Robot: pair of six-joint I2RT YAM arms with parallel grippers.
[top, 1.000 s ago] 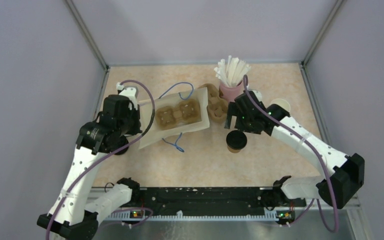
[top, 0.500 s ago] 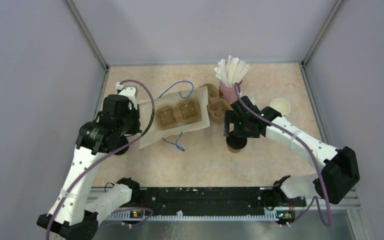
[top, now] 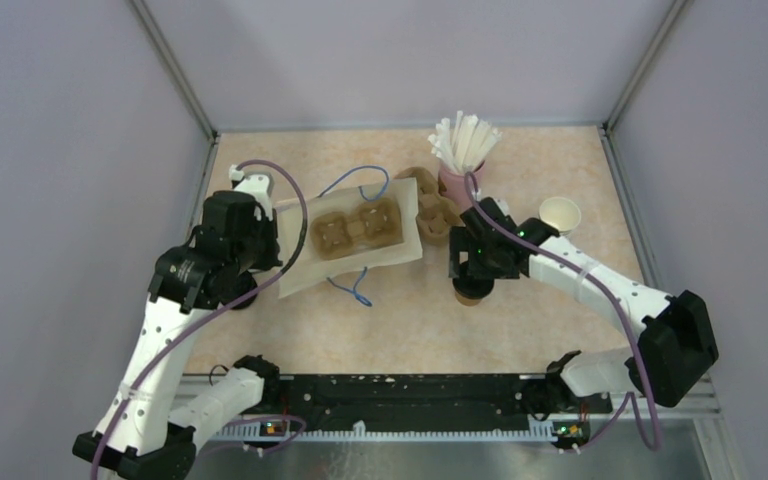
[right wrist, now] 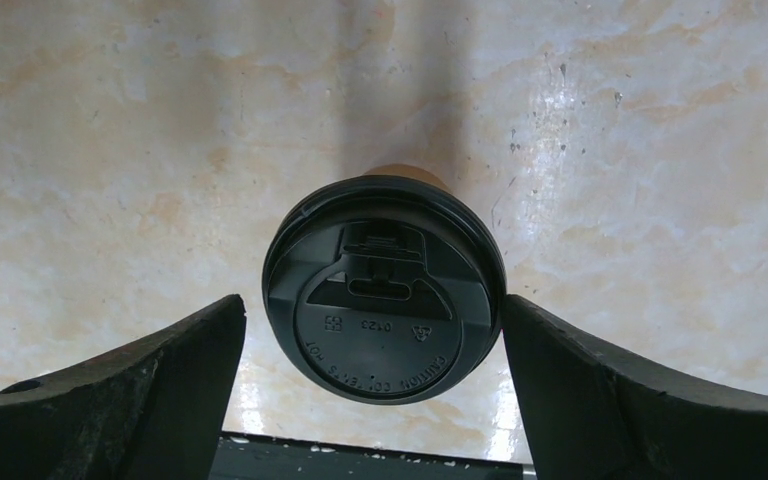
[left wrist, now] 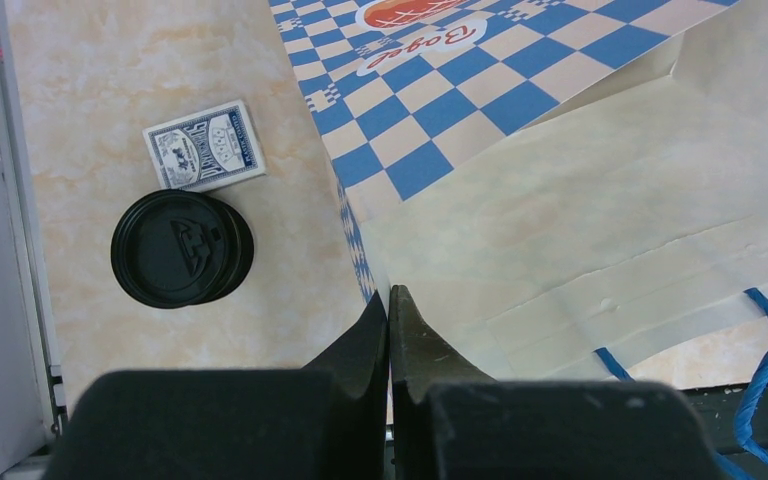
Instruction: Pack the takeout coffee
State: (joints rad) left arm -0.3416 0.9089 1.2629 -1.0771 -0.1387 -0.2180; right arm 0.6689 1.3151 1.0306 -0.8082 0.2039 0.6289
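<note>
Marbled table (top: 520, 170), top view: the right gripper (top: 472, 272) is now lowered over the takeout coffee (top: 473, 294), away from the straw cup (top: 457, 183), and a grasp is judged imminent. A cup carrier (top: 357, 228) is seen inside the bag (top: 300, 272). Left wrist: the left gripper (left wrist: 389, 300) is clamped on the bag's edge. Right wrist: jaws are spread, flanking the lid (right wrist: 385, 300).

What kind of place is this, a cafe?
Likely a robot practice booth: plain walls box in a table holding a takeout coffee, a pink cup of straws and a paper bag.
</note>
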